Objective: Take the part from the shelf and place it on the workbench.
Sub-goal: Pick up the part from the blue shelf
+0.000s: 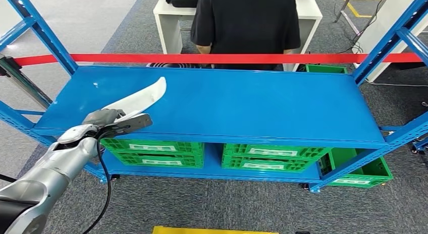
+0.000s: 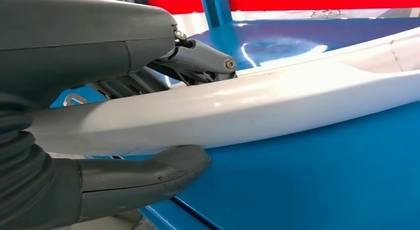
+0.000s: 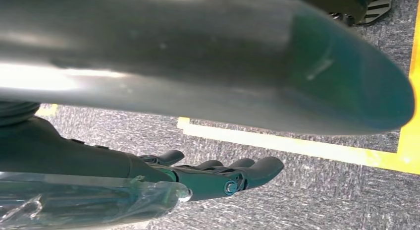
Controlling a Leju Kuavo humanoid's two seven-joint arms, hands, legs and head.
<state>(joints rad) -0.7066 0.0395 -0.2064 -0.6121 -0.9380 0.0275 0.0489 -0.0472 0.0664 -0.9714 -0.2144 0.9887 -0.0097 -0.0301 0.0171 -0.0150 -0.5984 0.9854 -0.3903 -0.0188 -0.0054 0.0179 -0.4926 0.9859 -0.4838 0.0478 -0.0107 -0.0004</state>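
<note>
One long white curved part (image 1: 143, 99) lay over the left of the blue shelf top (image 1: 242, 105), its long axis running diagonally, tapered tip pointing up and away toward the shelf's rear. The left hand (image 1: 103, 118) clasped its near end, thumb (image 2: 148, 178) beneath, fingers (image 2: 198, 59) above. The silver left arm (image 1: 50, 168) reached in low. The right hand (image 3: 223, 175) hung over grey carpet (image 3: 322, 190), fingers loosely extended, grasping nothing.

One white part (image 1: 143, 98); one blue shelf (image 1: 242, 105); several green crates (image 1: 151, 152).
</note>
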